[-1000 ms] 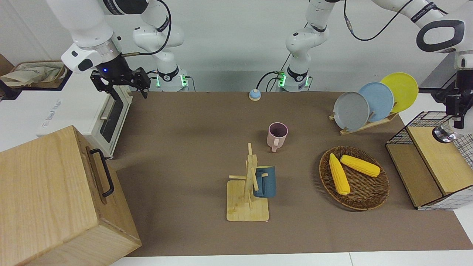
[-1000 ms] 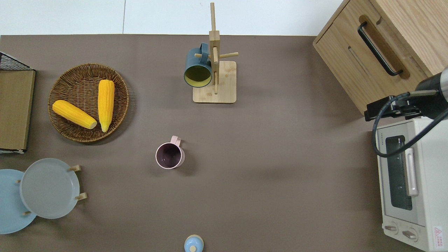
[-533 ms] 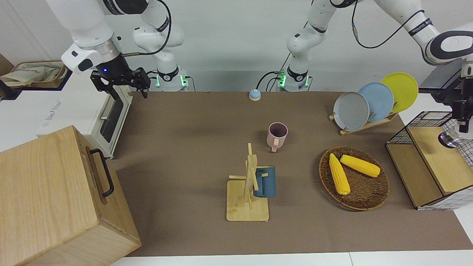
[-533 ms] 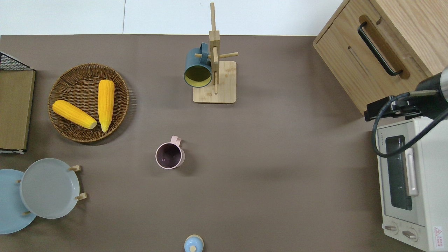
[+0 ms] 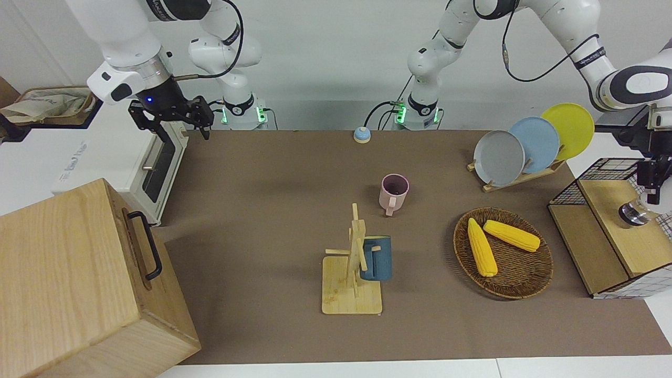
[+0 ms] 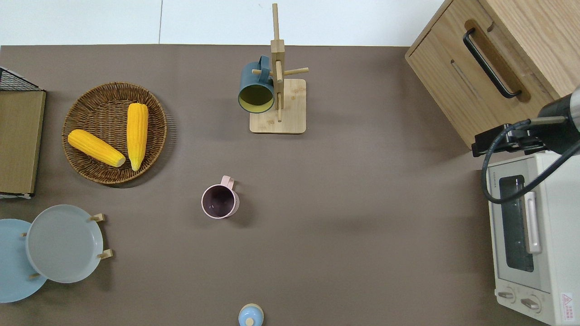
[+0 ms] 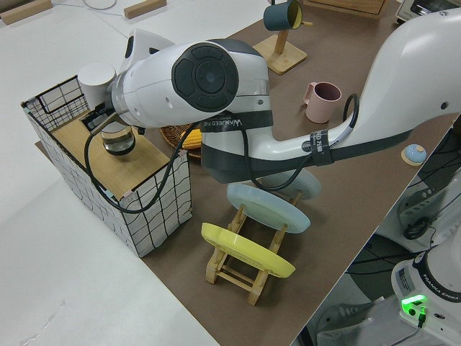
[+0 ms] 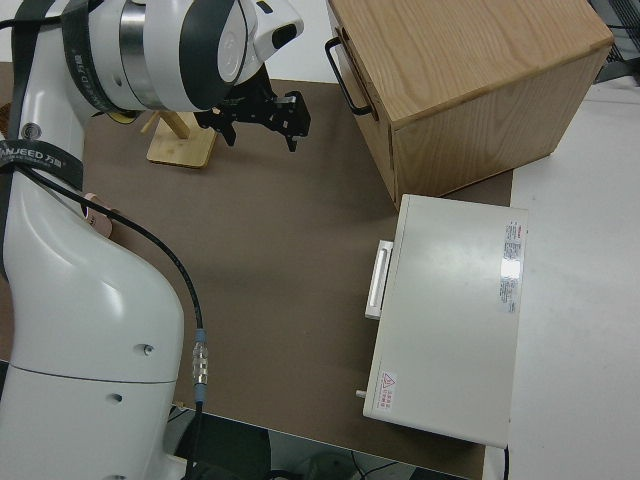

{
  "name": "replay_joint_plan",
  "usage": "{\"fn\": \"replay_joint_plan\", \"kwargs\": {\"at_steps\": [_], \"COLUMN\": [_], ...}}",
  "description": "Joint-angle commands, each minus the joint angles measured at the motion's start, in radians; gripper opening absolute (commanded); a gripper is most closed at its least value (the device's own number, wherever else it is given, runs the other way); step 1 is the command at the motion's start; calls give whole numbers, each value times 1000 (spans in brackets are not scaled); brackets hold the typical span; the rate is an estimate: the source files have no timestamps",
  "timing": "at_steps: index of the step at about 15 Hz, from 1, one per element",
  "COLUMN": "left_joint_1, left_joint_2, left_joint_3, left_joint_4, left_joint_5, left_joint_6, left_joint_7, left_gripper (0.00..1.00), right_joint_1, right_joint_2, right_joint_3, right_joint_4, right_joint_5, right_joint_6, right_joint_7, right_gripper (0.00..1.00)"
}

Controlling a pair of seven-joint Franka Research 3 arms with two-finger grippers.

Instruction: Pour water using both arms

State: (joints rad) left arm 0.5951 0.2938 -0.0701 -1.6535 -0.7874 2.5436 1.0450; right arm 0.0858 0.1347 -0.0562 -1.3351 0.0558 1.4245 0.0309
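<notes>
Lowering since a second ago, my left claw (image 5: 651, 181), fingers unreadable, held the glass jar (image 5: 632, 214), fragile and slippery, best gripped around its wall.

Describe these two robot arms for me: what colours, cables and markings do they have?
Both arms are big, white and rounded at the joints, with black bands lettered in white. The right arm has a silver wrist ring, a blue light and a black fingered right gripper. Black cables loop along the left arm, whose joint cap is black.
</notes>
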Motion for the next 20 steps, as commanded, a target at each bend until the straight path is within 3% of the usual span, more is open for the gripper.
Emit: {"fn": "replay_joint_plan", "kwargs": {"at_steps": [1, 9, 10, 11, 16, 20], "left_joint_1": [2, 2, 0, -3, 2, 9], "left_joint_2": [31, 61, 62, 62, 50, 41], "left_joint_3": [-8, -8, -8, -8, 0, 10], "left_joint_4": [43, 43, 43, 43, 55, 67], "left_joint_5": [-32, -36, -36, -38, -10, 173], "left_joint_6": [32, 50, 50, 50, 29, -57], "left_joint_7": [33, 55, 55, 53, -23, -130], "left_gripper": [0, 24, 428, 986, 1000, 1000], "right_joint_1": [-8, -6, -6, -8, -6, -8], "right_joint_2": [-20, -20, -20, -20, -20, -20], "right_joint_3": [4, 4, 4, 4, 4, 4], "right_joint_4": [-22, -21, -21, -21, -21, -21], "right_joint_5": [9, 9, 9, 9, 9, 9], "right_joint_6": [2, 2, 2, 2, 2, 2], "right_joint_7": [-12, -12, -12, -12, -12, -12], "right_gripper": [990, 990, 990, 990, 990, 990]}}
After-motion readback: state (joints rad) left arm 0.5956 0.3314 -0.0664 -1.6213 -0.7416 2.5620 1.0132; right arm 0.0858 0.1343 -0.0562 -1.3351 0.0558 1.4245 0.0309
